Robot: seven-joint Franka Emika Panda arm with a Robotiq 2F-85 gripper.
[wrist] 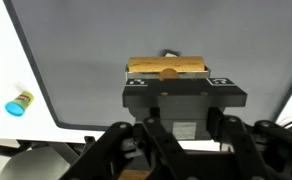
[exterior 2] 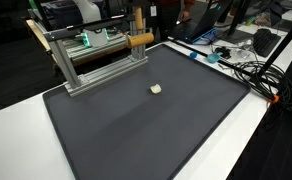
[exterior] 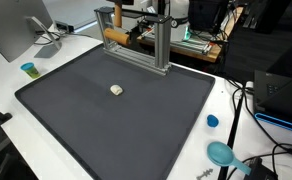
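The tool [wrist: 176, 140] fills the bottom of the wrist view, its fingers half open; whether they hold anything can't be told. In both exterior views its fingers are hard to make out. A wooden rod [wrist: 167, 68] shows by the metal frame. A small pale block [exterior: 116, 90] sits alone on the dark mat [exterior 2: 146, 130], well apart. A blue cap [exterior: 212, 121] lies on the worktop [exterior: 6, 85].
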